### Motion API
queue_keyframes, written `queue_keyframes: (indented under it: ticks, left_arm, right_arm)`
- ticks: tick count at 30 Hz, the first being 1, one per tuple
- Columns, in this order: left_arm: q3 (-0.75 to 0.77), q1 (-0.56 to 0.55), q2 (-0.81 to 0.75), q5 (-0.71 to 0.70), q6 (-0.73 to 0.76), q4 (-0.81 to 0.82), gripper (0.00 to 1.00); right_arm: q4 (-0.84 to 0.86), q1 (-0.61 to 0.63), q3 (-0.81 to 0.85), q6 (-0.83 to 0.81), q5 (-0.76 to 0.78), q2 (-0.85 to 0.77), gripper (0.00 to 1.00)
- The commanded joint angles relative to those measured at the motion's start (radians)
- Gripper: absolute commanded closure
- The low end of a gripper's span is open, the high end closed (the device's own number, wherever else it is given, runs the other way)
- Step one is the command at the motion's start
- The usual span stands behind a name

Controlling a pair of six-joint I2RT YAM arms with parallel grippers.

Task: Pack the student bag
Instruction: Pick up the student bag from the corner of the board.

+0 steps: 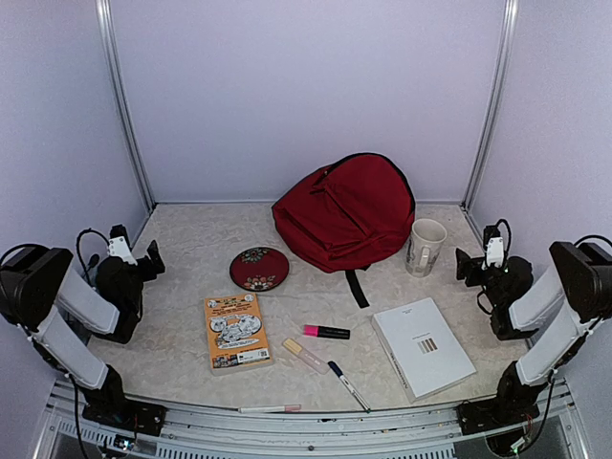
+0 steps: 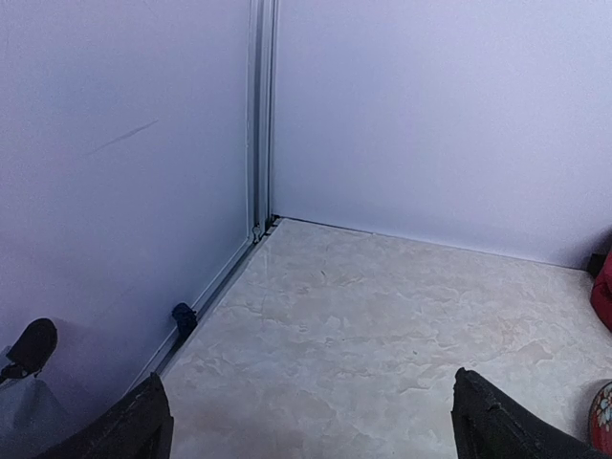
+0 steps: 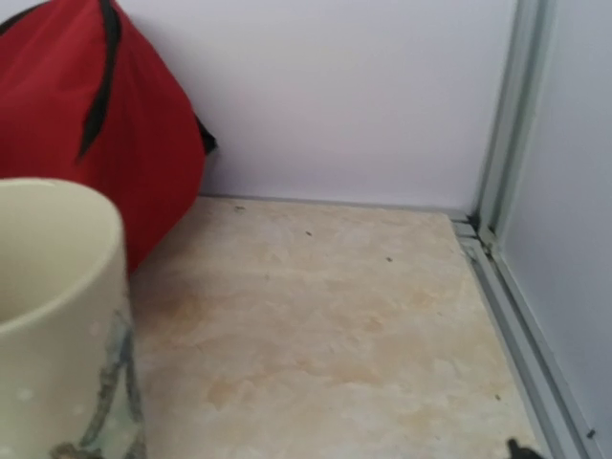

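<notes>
Black left gripper (image 1: 137,251) spread wide, empty, at left edge of desk (image 1: 191,229). Same for right gripper (image 1: 478,254): jaws fully apart, nothing held. Dark red student bag (image 1: 346,212) lies rear centre, ahead and left of right gripper; cream mug (image 1: 426,246) stands between them. Bag long axis roughly left-right. Right arm nearer; left gripper well apart, patterned disc (image 1: 259,269) lying between it and bag.

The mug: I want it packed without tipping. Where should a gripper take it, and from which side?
Probably its rim, from above: the mug stands upright, mouth open. Use the right gripper, open beside it, on the side away from the student bag.
</notes>
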Motion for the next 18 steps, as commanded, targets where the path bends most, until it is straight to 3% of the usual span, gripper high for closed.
queue_keyframes:
  ticks: [1,8,11,13,16,18]
  left_arm:
    - [0.017,0.014,-0.001,0.025,-0.007,-0.008,0.01]
    - [0.031,0.01,-0.031,0.084,0.021,-0.047,0.01]
    - [0.196,-0.062,-0.129,-0.002,0.062,-0.424,0.01]
    - [0.355,-0.093,-0.163,-0.062,-0.014,-0.627,0.01]
    - [0.479,-0.155,-0.217,-0.024,-0.052,-0.738,0.01]
    - [0.578,-0.232,-0.237,0.022,-0.069,-0.822,0.01]
  right_arm:
    - [-0.009,0.013,0.016,-0.019,-0.02,-0.01,0.0]
    - [-0.018,0.014,0.024,-0.021,-0.027,-0.013,0.0]
    - [-0.27,0.003,0.103,0.006,0.006,-0.13,0.0]
    - [-0.462,-0.004,0.188,0.056,0.059,-0.258,0.0]
    - [-0.589,-0.014,0.305,0.111,0.008,-0.406,0.0]
    - [-0.714,-0.013,0.436,0.149,-0.114,-0.448,0.0]
